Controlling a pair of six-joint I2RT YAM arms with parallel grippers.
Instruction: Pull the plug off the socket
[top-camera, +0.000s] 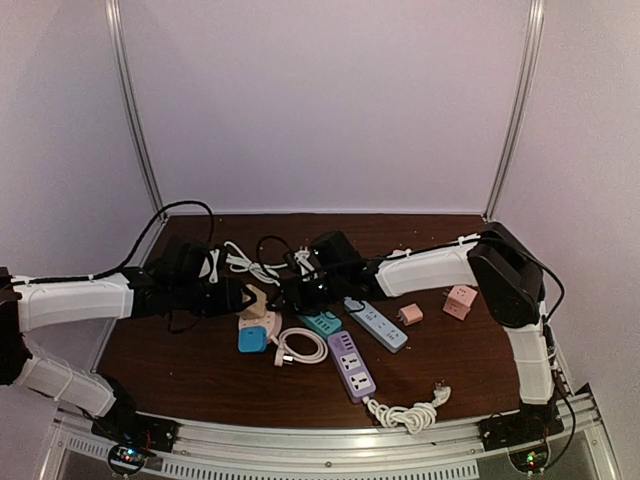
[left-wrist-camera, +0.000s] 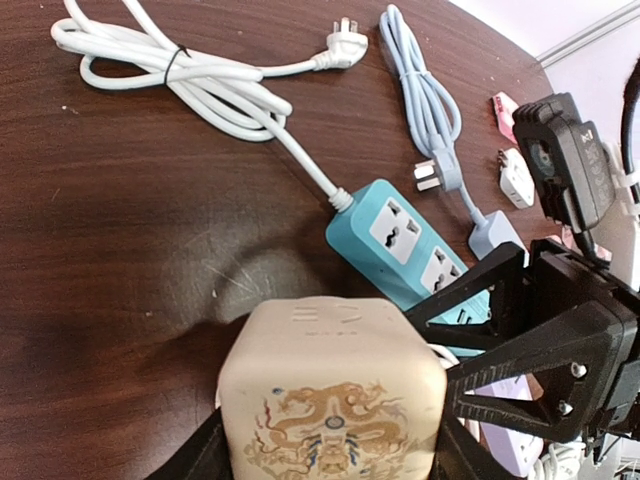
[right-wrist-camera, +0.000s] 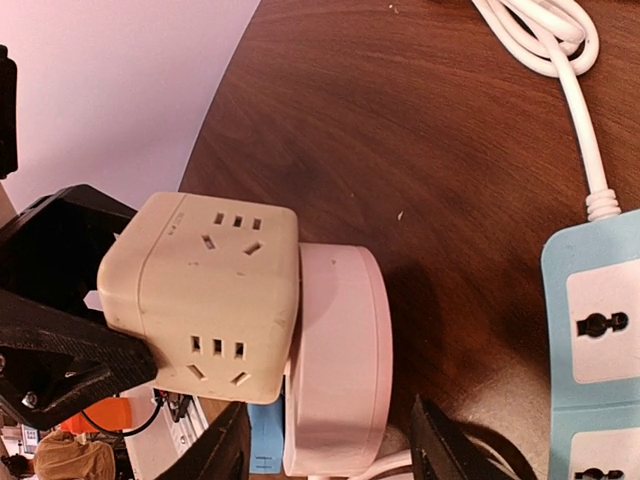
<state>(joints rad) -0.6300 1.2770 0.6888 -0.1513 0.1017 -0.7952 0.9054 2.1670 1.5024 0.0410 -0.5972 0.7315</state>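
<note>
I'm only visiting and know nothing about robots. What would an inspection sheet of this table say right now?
Surface: dark wooden table.
Job's things: beige cube plug, plugged into a pale pink socket.
Clutter: teal power strip, purple power strip, pink cube adapter.
Grippers: left gripper clamps the cube plug; right gripper is open, with a finger on either side of the socket.
Cables: white coiled cable, lying loose.
Surroundings: pale walls; nothing else seen.
</note>
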